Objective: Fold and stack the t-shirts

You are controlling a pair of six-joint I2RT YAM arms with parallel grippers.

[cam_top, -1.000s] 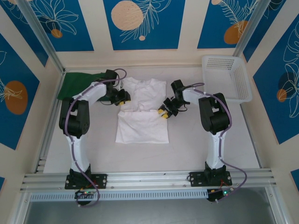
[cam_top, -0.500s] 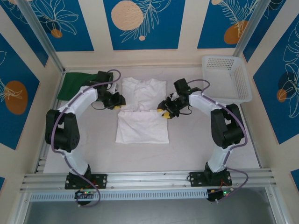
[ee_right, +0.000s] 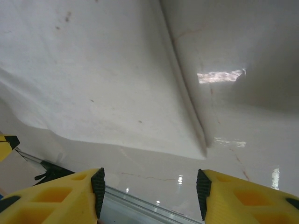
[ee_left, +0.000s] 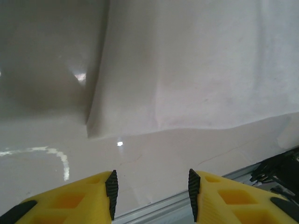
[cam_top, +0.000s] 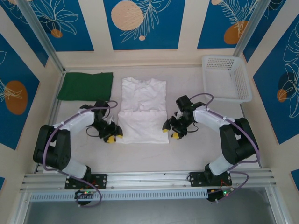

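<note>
Jaws parted beside white t-shirt [cam_top: 142, 114]; basket [cam_top: 243, 79], green t-shirt [cam_top: 86, 85] seemingly apart.

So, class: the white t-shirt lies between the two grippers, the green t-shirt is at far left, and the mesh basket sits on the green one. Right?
No: the top external view shows the mesh basket at the far right, apart from the green t-shirt at far left. The white t-shirt does lie between the left gripper and right gripper.
</note>
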